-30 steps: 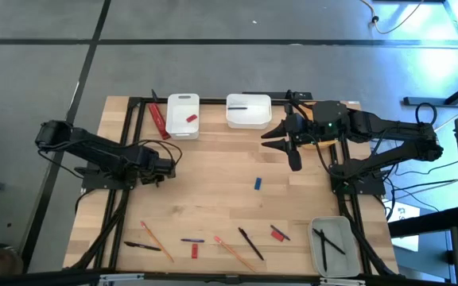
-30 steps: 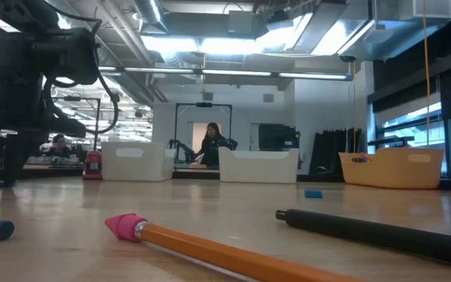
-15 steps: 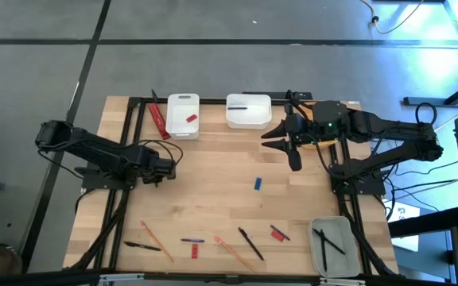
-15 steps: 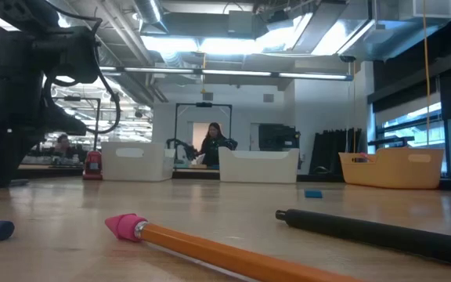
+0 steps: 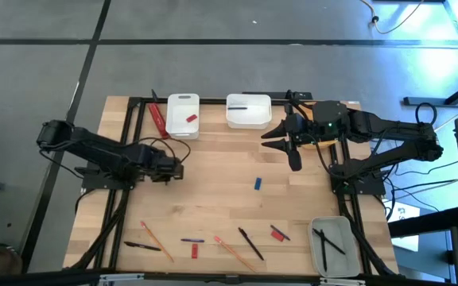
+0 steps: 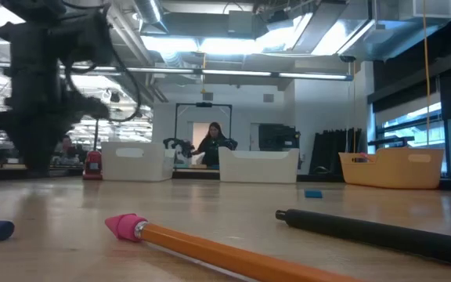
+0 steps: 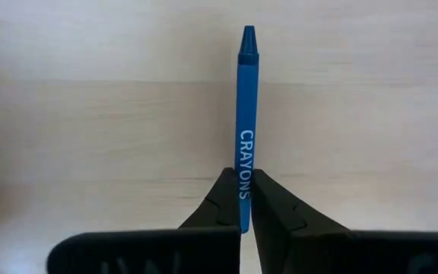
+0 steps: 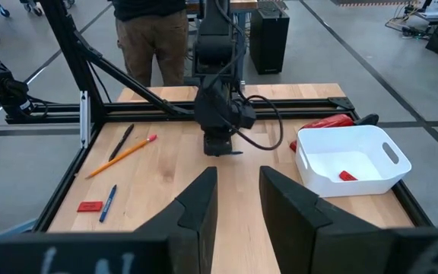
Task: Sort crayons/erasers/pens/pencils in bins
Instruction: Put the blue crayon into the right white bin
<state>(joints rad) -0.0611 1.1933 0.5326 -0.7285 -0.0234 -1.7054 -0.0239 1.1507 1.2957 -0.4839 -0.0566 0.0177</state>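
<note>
The left end effector (image 5: 178,168) has been shifted a little toward the middle of the worktop (image 5: 221,199) since the earlier pictures. Its fingers (image 7: 223,202), parted a second ago, have been closed on a blue crayon (image 7: 245,114), which is now gripped at its lower end.

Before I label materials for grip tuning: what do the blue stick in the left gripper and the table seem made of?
Blue crayon, pinched in the left gripper: likely wax in a matte paper wrap, going by its printed CRAYONS lettering. Table: pale wood by its visible grain, smooth finish.
</note>
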